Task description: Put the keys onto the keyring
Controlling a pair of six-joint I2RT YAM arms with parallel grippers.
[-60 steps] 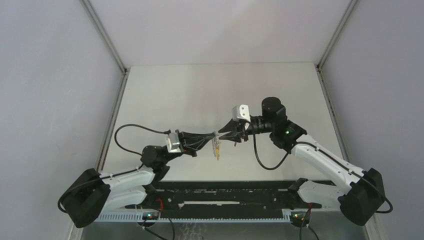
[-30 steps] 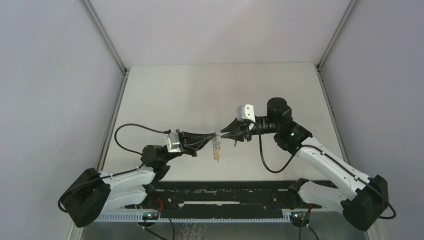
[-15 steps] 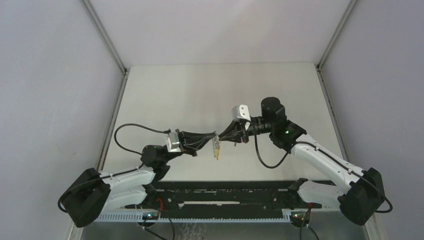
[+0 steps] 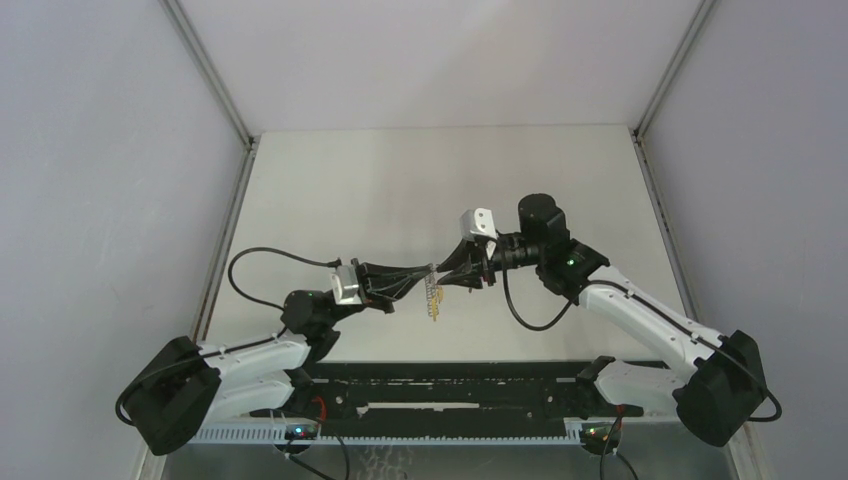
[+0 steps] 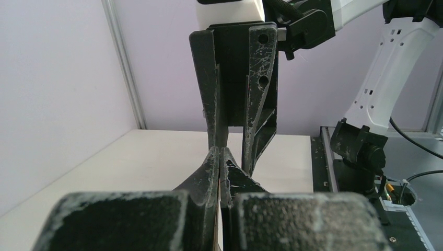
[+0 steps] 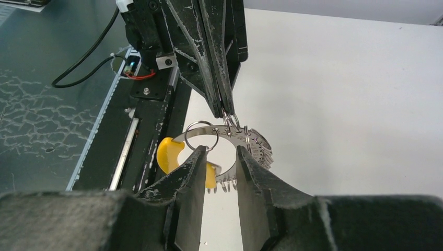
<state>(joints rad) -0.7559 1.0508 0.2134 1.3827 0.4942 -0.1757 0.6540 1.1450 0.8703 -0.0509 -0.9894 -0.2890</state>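
Pale counter (image 4: 400, 180) lies under two arms that meet above it. Left jaws are pressed shut on the top of the keyring (image 6: 258, 142), which hangs in the air. Right jaws stand partly open astride its lower rim, with the yellow key (image 6: 168, 155) just beside one finger.

- One second ago the right claw (image 4: 443, 277) had drawn back to the right, away from the keyring (image 4: 432, 292). Now it has come to the left again, and its tips stand just beside the keyring.
- The wrist camera block (image 4: 475, 221) of the right arm and the round joint (image 4: 541, 213) behind it lie a little more to the left than in any earlier picture.
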